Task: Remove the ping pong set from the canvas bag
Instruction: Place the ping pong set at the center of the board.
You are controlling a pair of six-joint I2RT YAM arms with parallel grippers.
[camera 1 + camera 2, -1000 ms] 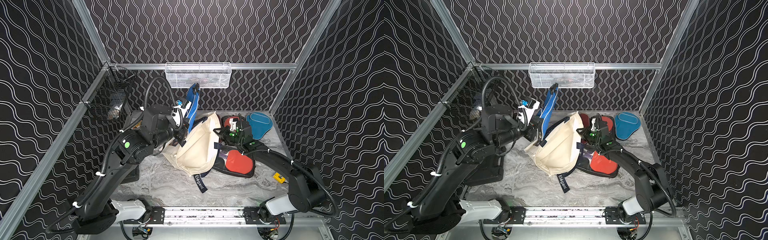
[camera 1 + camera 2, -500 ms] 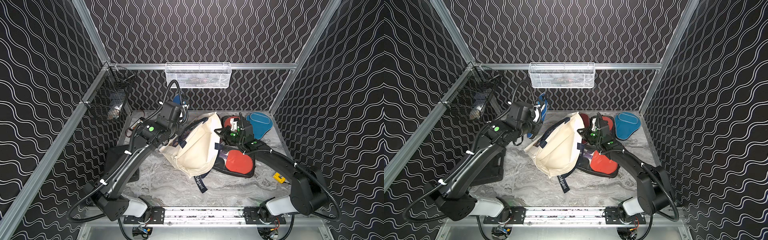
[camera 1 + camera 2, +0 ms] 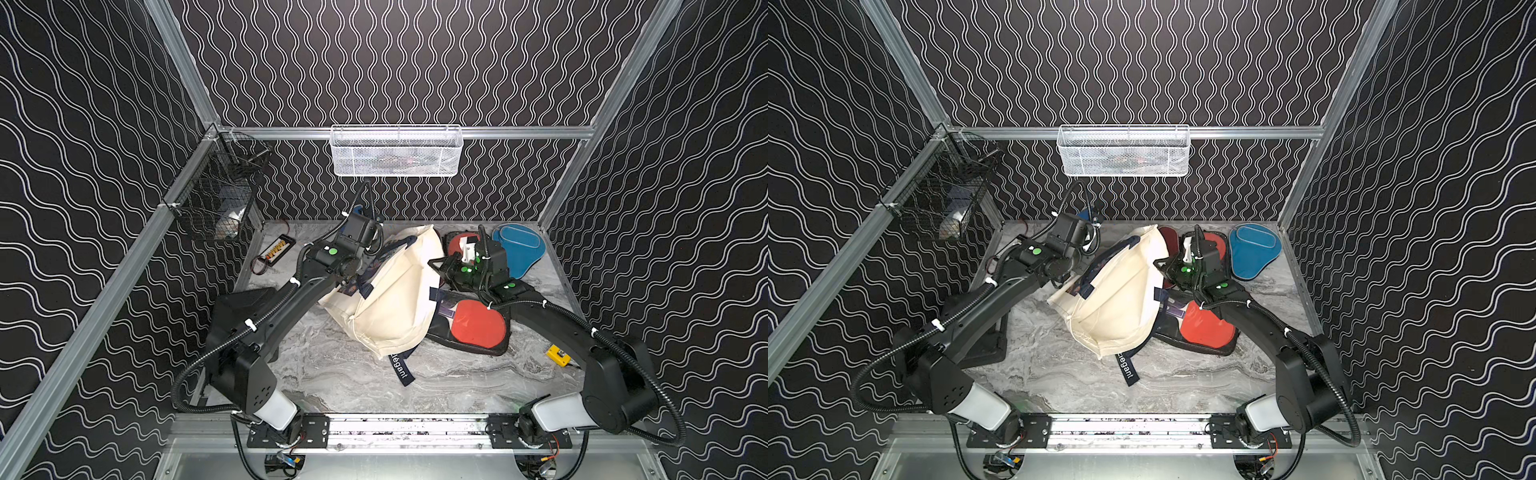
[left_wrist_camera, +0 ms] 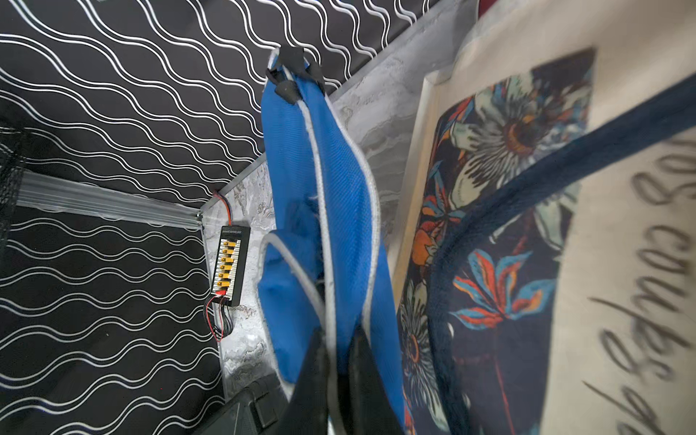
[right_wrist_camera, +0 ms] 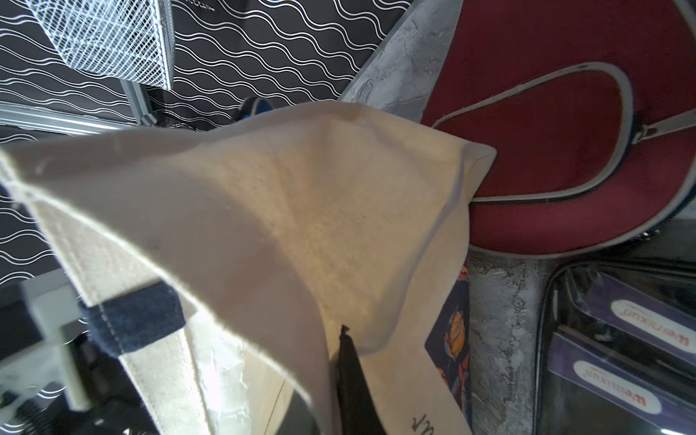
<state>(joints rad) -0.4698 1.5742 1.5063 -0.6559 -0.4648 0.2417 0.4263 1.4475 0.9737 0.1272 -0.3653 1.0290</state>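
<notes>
The cream canvas bag (image 3: 395,291) stands upright mid-table, its navy "Elegant" strap (image 3: 401,370) trailing forward. My left gripper (image 4: 337,335) is shut on the white-piped edge of the blue paddle cover (image 4: 331,180), which hangs low behind the bag's left side next to its floral print. My right gripper (image 5: 335,339) is shut on a fold of the bag's rim (image 5: 301,211). Outside the bag lie a maroon cover (image 5: 565,150), a teal cover (image 3: 519,249) and a black-edged clear pouch with a red paddle (image 3: 478,328). A second red paddle pouch (image 3: 1217,245) lies behind my right wrist.
A white mesh basket (image 3: 397,151) hangs on the back wall and a black wire basket (image 3: 220,199) on the left wall. A black hard case (image 3: 245,311) sits under my left arm. A connector board (image 3: 276,251) lies back left, a yellow part (image 3: 557,355) front right.
My left arm has come down from high above the bag and reached toward the back, carrying the blue cover low behind the bag. The right arm and the bag have stayed put.
</notes>
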